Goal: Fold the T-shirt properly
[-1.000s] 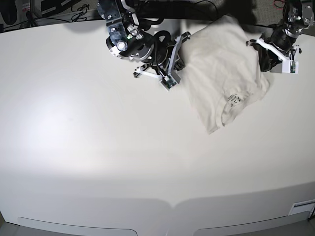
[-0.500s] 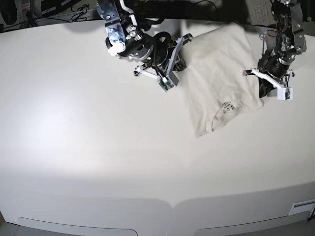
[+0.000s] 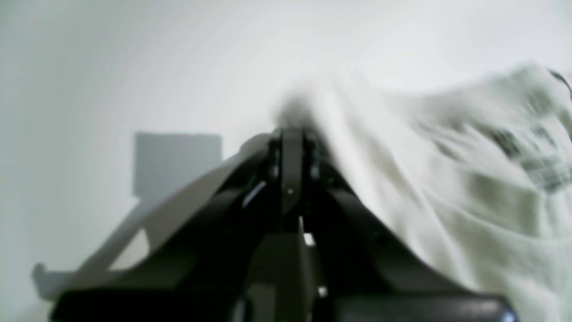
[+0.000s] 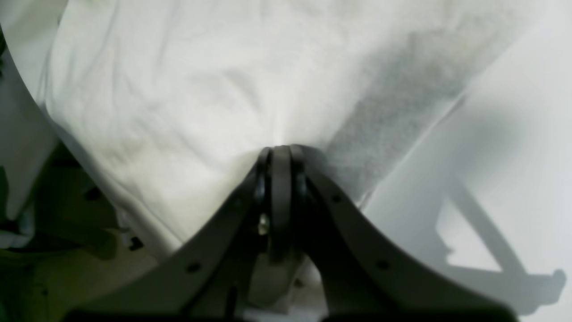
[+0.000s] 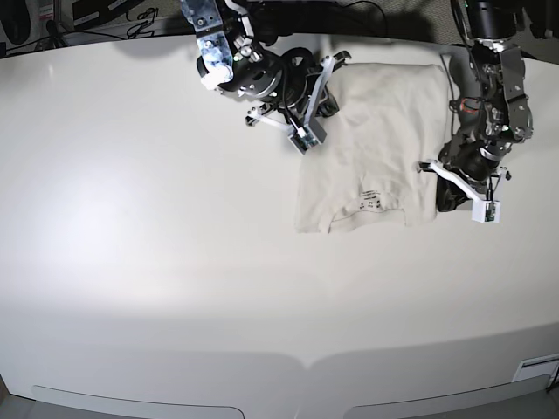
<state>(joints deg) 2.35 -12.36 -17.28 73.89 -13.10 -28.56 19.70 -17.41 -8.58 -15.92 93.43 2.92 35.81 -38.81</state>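
A broad white table point(image 5: 175, 262) spreads under me, smooth and matte, with a soft bright patch of glare on its left half. Its far edge curves across the top of the base view, and beyond that edge I see a dark strip of floor with black cables point(image 5: 131, 22) tangled at the upper left. Along the near edge, two thin seam lines run in shallow arcs with a gap between them at the middle. A small white label point(image 5: 537, 367) sits at the lower right corner of the tabletop. Grey shadows lie on the surface in my wrist views.
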